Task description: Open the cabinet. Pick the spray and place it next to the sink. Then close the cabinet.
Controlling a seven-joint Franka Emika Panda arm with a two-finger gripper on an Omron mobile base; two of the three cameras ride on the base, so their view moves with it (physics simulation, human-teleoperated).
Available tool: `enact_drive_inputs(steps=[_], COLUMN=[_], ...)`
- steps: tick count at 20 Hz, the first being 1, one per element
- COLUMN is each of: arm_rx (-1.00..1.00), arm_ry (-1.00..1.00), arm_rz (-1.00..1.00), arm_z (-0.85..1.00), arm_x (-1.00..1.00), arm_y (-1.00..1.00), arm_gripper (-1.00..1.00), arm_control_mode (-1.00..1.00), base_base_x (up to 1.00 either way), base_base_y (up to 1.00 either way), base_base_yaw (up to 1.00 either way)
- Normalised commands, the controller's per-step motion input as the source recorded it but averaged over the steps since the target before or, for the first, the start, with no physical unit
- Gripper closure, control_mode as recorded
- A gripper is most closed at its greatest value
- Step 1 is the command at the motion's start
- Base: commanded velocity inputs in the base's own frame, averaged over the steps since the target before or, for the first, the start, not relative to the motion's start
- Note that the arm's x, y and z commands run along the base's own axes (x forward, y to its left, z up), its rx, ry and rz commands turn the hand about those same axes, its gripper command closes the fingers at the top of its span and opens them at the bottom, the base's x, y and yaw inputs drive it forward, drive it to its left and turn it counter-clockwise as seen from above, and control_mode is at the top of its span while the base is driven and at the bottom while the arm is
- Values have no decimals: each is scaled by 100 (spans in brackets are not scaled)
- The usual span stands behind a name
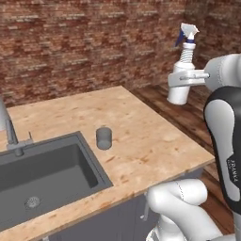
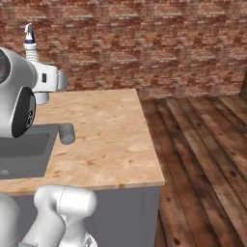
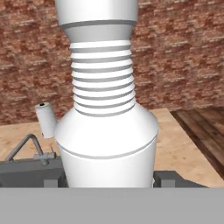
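Observation:
The spray [image 1: 187,52] is a white ribbed bottle with a blue and white nozzle. It hangs upright in the air above the right end of the wooden counter [image 1: 141,136]. My gripper [image 1: 181,81] is shut on its body from the side. In the right base view the spray [image 2: 30,47] sticks up behind my gripper [image 2: 43,81]. The hand view has the spray [image 3: 107,131] close up. The sink [image 1: 92,162] is a dark basin set into the counter at lower left. The cabinet is in view below the counter.
A small grey cup [image 1: 104,138] stands on the counter just right of the sink, and also shows as a cup [image 2: 66,133] in the right base view. A silver faucet [image 1: 8,129] rises behind the sink. Beyond the counter's right edge is wooden floor [image 2: 202,144]; a brick wall runs behind.

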Motion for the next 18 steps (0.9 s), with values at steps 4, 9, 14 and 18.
enact_drive_inputs(steps=[4, 9, 14, 18], arm_rx=[0, 0, 0, 0], arm_ry=[0, 0, 0, 0], arm_rz=[0, 0, 0, 0], arm_z=[0, 0, 0, 0], arm_x=[0, 0, 0, 0], arm_y=[0, 0, 0, 0], arm_gripper=[100, 100, 100, 100], arm_control_mode=[100, 100, 100, 100], base_base_x=[90, 44, 0, 0], base_base_y=[0, 0, 0, 0], base_base_yaw=[25, 24, 0, 0])
